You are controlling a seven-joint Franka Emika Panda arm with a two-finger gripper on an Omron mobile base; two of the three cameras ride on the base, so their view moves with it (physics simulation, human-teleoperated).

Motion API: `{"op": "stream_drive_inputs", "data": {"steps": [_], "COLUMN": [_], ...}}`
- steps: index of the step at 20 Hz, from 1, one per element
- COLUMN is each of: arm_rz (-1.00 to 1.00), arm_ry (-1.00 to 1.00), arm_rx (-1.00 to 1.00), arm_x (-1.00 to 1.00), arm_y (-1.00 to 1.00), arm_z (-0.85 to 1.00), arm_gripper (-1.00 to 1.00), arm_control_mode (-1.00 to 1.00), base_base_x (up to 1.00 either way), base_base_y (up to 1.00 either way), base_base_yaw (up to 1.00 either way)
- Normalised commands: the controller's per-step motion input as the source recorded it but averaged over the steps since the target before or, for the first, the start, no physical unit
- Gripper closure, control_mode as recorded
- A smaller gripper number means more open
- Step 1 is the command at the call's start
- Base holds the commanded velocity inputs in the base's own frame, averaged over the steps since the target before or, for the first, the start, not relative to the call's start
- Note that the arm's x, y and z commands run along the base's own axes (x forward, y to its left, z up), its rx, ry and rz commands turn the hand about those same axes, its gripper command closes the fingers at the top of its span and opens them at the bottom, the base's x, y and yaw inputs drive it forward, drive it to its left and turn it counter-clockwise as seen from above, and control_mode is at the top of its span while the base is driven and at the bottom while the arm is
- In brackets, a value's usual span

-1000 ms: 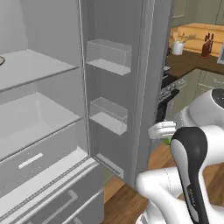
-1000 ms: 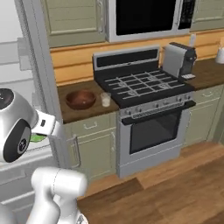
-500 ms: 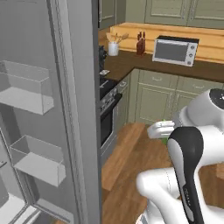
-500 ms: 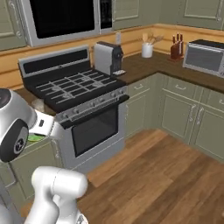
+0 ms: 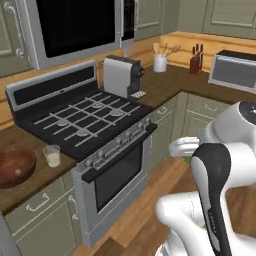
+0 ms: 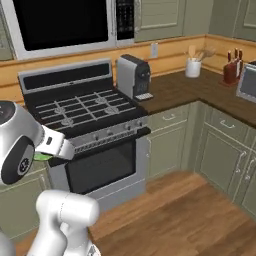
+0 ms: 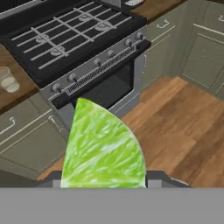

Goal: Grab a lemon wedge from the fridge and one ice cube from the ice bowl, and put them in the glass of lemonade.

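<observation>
hand: clamped on yellow-green pointed lemon wedge | clear lemonade glass just beside dark reddish-brown wooden bowl, brown tabletop left of black stove

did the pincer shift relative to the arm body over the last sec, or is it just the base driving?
No. In the right base view the lemon wedge sits in the same spot beside the white shoulder; the kitchen slid past as the base turned.

Bright green, white-streaked lemon wedge
</observation>
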Motion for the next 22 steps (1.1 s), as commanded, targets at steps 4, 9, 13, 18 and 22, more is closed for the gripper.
{"op": "stream_drive_inputs", "data": {"steps": [4,9,13,18,22], "arm_rz": [0.0,0.0,0.0,0.0,0.0], "arm_ry": [0.0,0.0,0.0,0.0,0.0], "arm_rx": [0.0,0.0,0.0,0.0,0.0], "arm_x": [0.0,0.0,0.0,0.0,0.0], "arm_y": [0.0,0.0,0.0,0.0,0.0], "arm_z": [0.0,0.0,0.0,0.0,0.0], "arm_gripper": [1.0,1.0,1.0,1.0,1.0], "arm_control_mode": [1.0,1.0,1.0,1.0,1.0], "base_base_x": [0.72,0.17,0.1,0.35,0.96], "base_base_y": [-0.03,0.0,-0.11,-0.16,-0.36], "base_base_yaw": [0.83,0.92,0.84,0.42,0.08]}}
